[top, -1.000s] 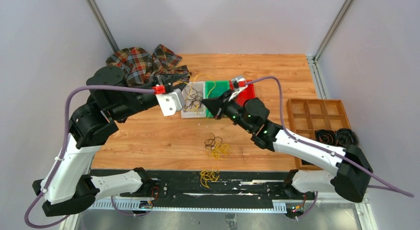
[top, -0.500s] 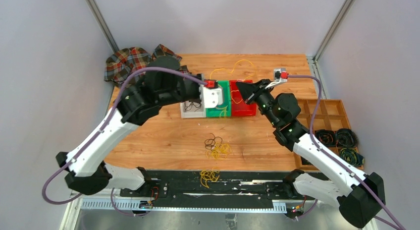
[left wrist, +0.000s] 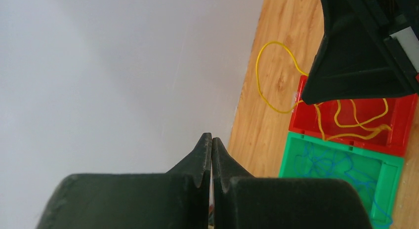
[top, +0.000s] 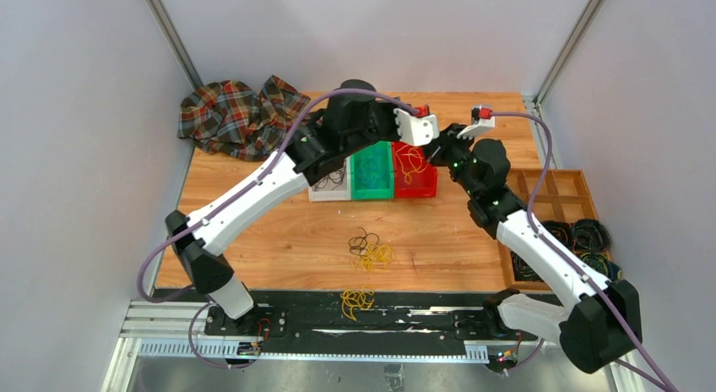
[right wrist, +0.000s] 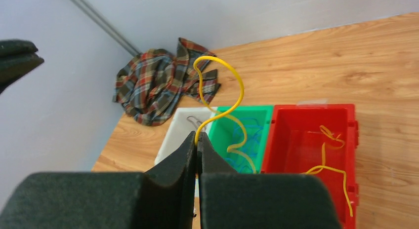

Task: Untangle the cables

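My right gripper (right wrist: 197,140) is shut on a thin yellow cable (right wrist: 232,73) that loops up above its tips and trails down over the green bin (right wrist: 247,121). My left gripper (left wrist: 211,138) is shut, with nothing visible between its tips, and is raised towards the back wall. In the top view both grippers meet above the far edge of the red bin (top: 426,187), which holds yellow cables (top: 411,161). The green bin (top: 371,189) holds blue-green cables and the white bin (top: 325,193) holds black ones. A tangle of black and yellow cables (top: 369,248) lies on the table. More yellow cables (top: 357,301) lie on the black rail.
A plaid cloth (top: 241,113) lies at the back left corner. A wooden compartment tray (top: 540,189) stands at the right edge and holds neat black wire coils (top: 583,236). The black base rail (top: 439,320) runs along the near edge.
Both arms have swung right and back, from over the white and green bins to above the red bin. The yellow cable has come with them.
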Tool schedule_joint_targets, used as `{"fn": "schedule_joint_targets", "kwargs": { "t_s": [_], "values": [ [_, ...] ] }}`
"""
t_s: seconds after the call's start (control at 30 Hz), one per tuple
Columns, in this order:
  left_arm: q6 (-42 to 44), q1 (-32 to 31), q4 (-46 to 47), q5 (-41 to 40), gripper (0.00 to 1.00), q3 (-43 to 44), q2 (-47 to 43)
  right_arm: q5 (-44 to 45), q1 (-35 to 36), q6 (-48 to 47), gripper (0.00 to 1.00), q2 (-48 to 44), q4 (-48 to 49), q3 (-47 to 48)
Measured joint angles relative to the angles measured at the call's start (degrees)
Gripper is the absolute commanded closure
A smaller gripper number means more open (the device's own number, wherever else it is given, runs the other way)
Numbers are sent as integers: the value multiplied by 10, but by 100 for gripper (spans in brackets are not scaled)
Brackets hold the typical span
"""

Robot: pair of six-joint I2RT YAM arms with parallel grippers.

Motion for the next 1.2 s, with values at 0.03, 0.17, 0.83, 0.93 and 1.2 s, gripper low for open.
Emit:
{"fn": "schedule_joint_targets", "kwargs": {
  "t_s": [0.03, 0.17, 0.83, 0.93, 1.2],
  "values": [
    [-1, 0, 1, -7, 99, 10, 15, -5, -10, 0, 99, 11, 0, 6],
    [-21, 0, -8, -35, 85, 55, 59, -26, -44, 2, 100, 47, -4, 42],
    [-171, 49, -190, -24, 32, 23, -199, 38, -54, -23, 99, 171, -97, 133],
    [-179, 49, -196, -20, 31, 21, -217, 50, -55, -14, 99, 181, -116, 142],
    [-187, 49, -211, -15, 31, -3, -216, 28, -53, 13, 99, 197, -139, 152]
  ]
}}
